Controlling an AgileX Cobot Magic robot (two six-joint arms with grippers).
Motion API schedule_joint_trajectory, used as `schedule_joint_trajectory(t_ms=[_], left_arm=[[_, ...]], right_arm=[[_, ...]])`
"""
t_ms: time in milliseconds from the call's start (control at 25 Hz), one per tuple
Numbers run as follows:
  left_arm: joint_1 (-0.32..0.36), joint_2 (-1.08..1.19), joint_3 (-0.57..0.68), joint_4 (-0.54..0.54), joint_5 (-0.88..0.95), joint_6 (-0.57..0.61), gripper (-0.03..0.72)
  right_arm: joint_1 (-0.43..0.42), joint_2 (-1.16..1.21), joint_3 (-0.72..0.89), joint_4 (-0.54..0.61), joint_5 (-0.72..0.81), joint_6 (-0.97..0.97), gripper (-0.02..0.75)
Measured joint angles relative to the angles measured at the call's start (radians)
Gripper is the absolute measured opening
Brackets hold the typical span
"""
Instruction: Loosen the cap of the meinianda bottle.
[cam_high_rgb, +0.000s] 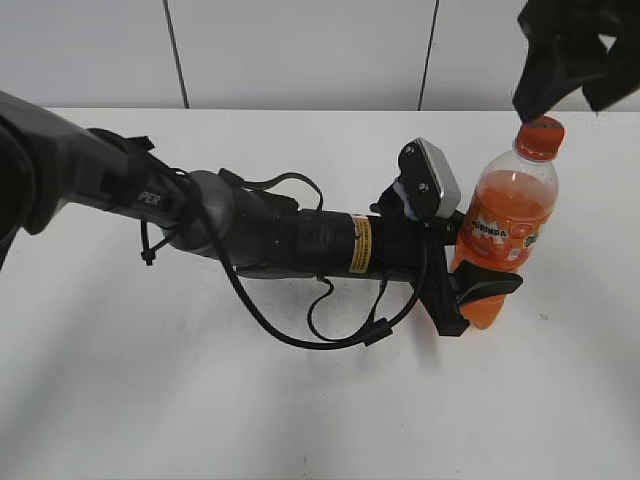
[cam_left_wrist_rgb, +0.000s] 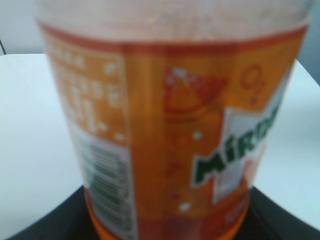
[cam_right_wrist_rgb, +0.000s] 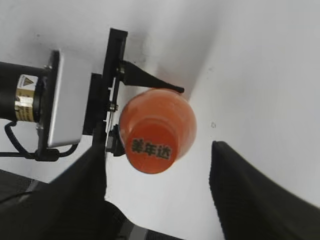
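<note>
The meinianda bottle (cam_high_rgb: 505, 235) stands upright on the white table at the right, full of orange drink. Its label fills the left wrist view (cam_left_wrist_rgb: 170, 135). My left gripper (cam_high_rgb: 478, 290) is shut on the bottle's lower body, its black fingers on both sides. The orange cap (cam_high_rgb: 540, 137) sits on the bottle's neck. In the right wrist view I look straight down on the cap (cam_right_wrist_rgb: 150, 147) with dark characters printed on it. My right gripper (cam_right_wrist_rgb: 157, 195) is open, just above the cap, its black fingers apart on either side and not touching it.
The left arm (cam_high_rgb: 250, 235) stretches across the white table (cam_high_rgb: 300, 400) from the left, with a loose black cable hanging under it. A grey wall stands behind the table.
</note>
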Motion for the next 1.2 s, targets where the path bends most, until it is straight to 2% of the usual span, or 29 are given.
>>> schedule_joint_trajectory(t_ms=[160,520,600,680,760,880,1000,1040,1120,1200], left_arm=[[0.000,0.000,0.000,0.000,0.000,0.000,0.403],[0.000,0.000,0.000,0.000,-0.002,-0.002,0.403],[0.000,0.000,0.000,0.000,-0.001,-0.002,0.403],[0.000,0.000,0.000,0.000,-0.001,-0.002,0.403],[0.000,0.000,0.000,0.000,-0.001,-0.002,0.403],[0.000,0.000,0.000,0.000,-0.001,-0.002,0.403],[0.000,0.000,0.000,0.001,-0.002,0.001,0.403],[0.000,0.000,0.000,0.001,-0.002,0.001,0.403],[0.000,0.000,0.000,0.002,-0.002,0.002,0.403],[0.000,0.000,0.000,0.002,-0.001,0.003,0.403]], right_arm=[[0.000,0.000,0.038,-0.005,-0.002,0.026,0.445],[0.000,0.043,0.039,0.000,-0.020,0.029,0.419],[0.000,0.043,0.039,0.009,-0.019,0.020,0.368],[0.000,0.043,0.039,0.011,-0.015,0.001,0.274],[0.000,0.043,0.039,0.012,-0.015,-0.057,0.263],[0.000,0.043,0.039,0.015,-0.016,-0.259,0.263],[0.000,0.043,0.039,0.018,-0.015,-0.662,0.263],[0.000,0.042,0.039,0.014,-0.015,-0.854,0.263],[0.000,0.041,0.039,0.005,-0.014,-1.076,0.263],[0.000,0.041,0.039,-0.002,-0.016,-1.167,0.263]])
